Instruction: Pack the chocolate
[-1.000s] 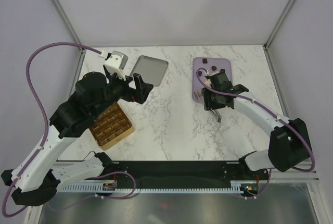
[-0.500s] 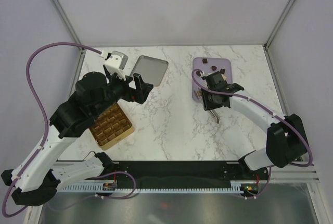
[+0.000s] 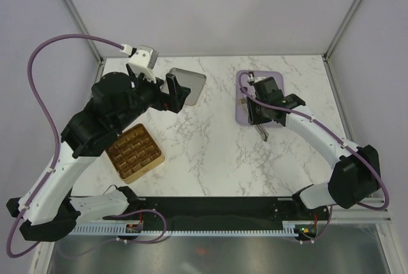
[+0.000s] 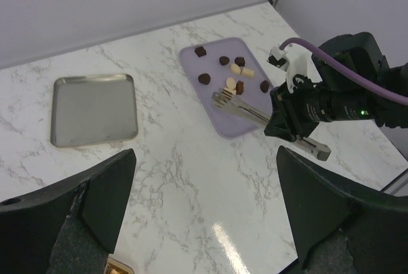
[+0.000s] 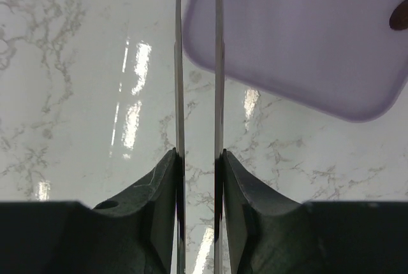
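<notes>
- Chocolate point(image 4: 204, 78): small bite-size pieces, most dark brown and a few cream-white. They lie scattered on a flat lilac plastic tray point(image 4: 210, 111) at the far right of the white marbled tabletop point(image 3: 210, 153).
- The pieces sit mostly on the far half of the lilac tray, apart from one another. One cream piece and one dark piece lie side by side near the middle.
- Right gripper point(image 5: 197, 159): narrowed to a small gap, its black fingers point(image 5: 237, 181) pressing from both sides on the two thin arms of a pair of long metal tongs point(image 4: 241, 108).
- The tongs reach from the right gripper out over the near edge of the lilac tray, their tips close to the middle pieces.
- In the right wrist view a tan piece shows at the top edge, level with the tong tips. Cannot tell whether it is pinched.
- Left gripper point(image 4: 205, 159): spread wide, holding nothing, raised well above the tabletop. From overhead it hangs by the near corner of a shallow rectangular silver metal tray point(image 4: 94, 109).
- The silver metal tray lies flat at the far left-centre, well apart from the lilac tray.
- A square gold box with a brown grid of compartments point(image 3: 134, 153) sits at the near left, turned at an angle and partly under the left arm. Its contents cannot be made out.
</notes>
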`<state>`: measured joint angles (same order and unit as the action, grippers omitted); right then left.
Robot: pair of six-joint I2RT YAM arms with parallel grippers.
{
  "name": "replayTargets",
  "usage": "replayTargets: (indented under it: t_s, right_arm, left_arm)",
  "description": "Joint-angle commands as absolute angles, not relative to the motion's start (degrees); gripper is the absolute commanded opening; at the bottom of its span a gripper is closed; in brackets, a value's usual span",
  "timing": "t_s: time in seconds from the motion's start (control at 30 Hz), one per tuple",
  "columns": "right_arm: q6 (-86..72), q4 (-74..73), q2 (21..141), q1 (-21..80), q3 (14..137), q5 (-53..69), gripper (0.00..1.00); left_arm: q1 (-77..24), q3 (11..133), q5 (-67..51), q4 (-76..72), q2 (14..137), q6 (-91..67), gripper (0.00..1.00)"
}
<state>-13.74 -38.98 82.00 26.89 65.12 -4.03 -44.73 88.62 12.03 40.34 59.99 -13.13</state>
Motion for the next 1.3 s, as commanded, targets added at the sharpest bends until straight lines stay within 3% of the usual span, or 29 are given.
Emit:
replayTargets:
  t_s: [0.0, 0.3, 0.63, 0.93, 1.27]
  right_arm:
    - [-15.47, -37.36, 79.71, 27.33, 70.31, -0.89, 0.35]
    - [-23.02, -26.47, 88.67, 39.27, 79.88, 5.62, 0.34]
    - [-25.22, -16.88, 110.98, 59.22, 97.53, 6.95, 0.35]
    - [-23.56, -15.12, 121.1, 64.07, 106.34, 8.79, 0.35]
    - [-23.47, -15.55, 125.24, 65.74, 108.28, 8.88, 0.37]
  left_arm:
    - [-44.65, 95.96, 15.11, 40.08, 60.91, -9.93, 0.99]
    - [-44.74, 102.75, 13.89, 41.39, 58.37, -13.35, 0.99]
    - [-44.74, 99.32, 15.12, 41.57, 48.96, -16.52, 0.99]
    - [-44.74, 97.48, 17.05, 42.45, 44.3, -17.4, 0.99]
    - [-44.74, 96.77, 17.4, 42.45, 43.77, -17.05, 0.99]
